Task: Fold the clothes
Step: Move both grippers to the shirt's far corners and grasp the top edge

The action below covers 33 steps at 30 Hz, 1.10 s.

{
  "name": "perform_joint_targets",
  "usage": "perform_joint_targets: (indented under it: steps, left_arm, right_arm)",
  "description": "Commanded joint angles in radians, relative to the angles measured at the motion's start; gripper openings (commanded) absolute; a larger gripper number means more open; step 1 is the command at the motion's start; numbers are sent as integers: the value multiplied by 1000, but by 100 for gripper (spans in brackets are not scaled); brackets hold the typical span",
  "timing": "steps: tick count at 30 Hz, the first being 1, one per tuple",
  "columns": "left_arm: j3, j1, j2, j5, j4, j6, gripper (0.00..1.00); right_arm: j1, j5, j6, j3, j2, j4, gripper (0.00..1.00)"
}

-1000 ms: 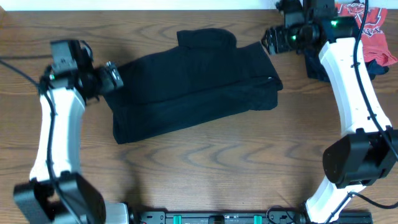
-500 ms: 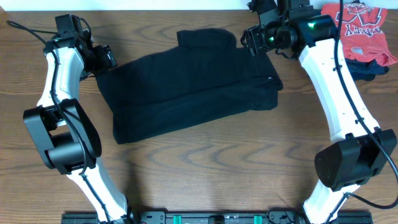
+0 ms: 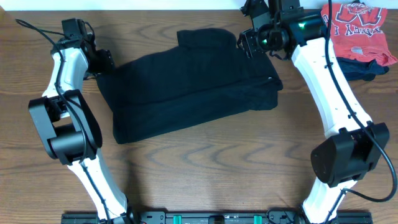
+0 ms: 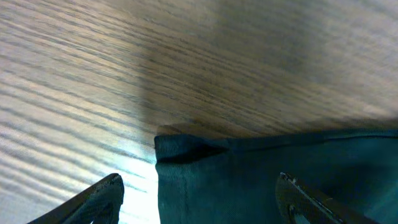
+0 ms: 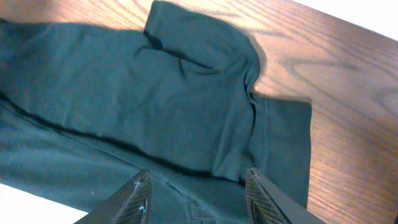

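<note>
The black trousers (image 3: pixel 186 87) lie folded in a wide slab on the wooden table, with one small flap sticking out at the top. My left gripper (image 3: pixel 103 62) is open and hovers over their upper left corner (image 4: pixel 249 180); the fingers straddle the cloth edge. My right gripper (image 3: pixel 247 42) is part open high above their upper right part (image 5: pixel 155 93), over the folded flap and a seam. No logo or tag shows.
A red T-shirt with white lettering (image 3: pixel 357 23) lies at the back right on a dark navy garment (image 3: pixel 367 68). The table's far edge (image 3: pixel 155 9) runs just behind the trousers. Bare wood (image 3: pixel 205 168) lies in front of them.
The left gripper moved down and back toward the trousers' upper left corner. The right gripper shifted left over the trousers' upper right corner. The trousers have not moved.
</note>
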Motion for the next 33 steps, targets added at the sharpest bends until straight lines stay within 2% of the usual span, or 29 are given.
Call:
perform_joint_targets:
  steps: [1, 14, 17, 21, 29, 30, 33]
  left_arm:
    - [24, 3, 35, -12, 14, 60, 80]
    - [19, 3, 91, -12, 65, 63, 80]
    - [18, 3, 104, -11, 65, 59, 78]
    - [13, 3, 126, -12, 64, 47, 71]
    - [6, 3, 126, -12, 11, 10, 19]
    - [6, 3, 126, -12, -19, -14, 8]
    - [6, 3, 125, -12, -79, -55, 6]
  right_arm:
    - [11, 2, -7, 17, 13, -8, 45]
    - [10, 27, -8, 17, 13, -7, 40]
    - [10, 31, -8, 17, 13, -5, 39]
    - [10, 31, -7, 17, 13, -5, 37]
    - [11, 31, -7, 17, 13, 58, 36]
    - [12, 31, -3, 17, 13, 80, 37]
    - [14, 30, 5, 17, 18, 140, 39]
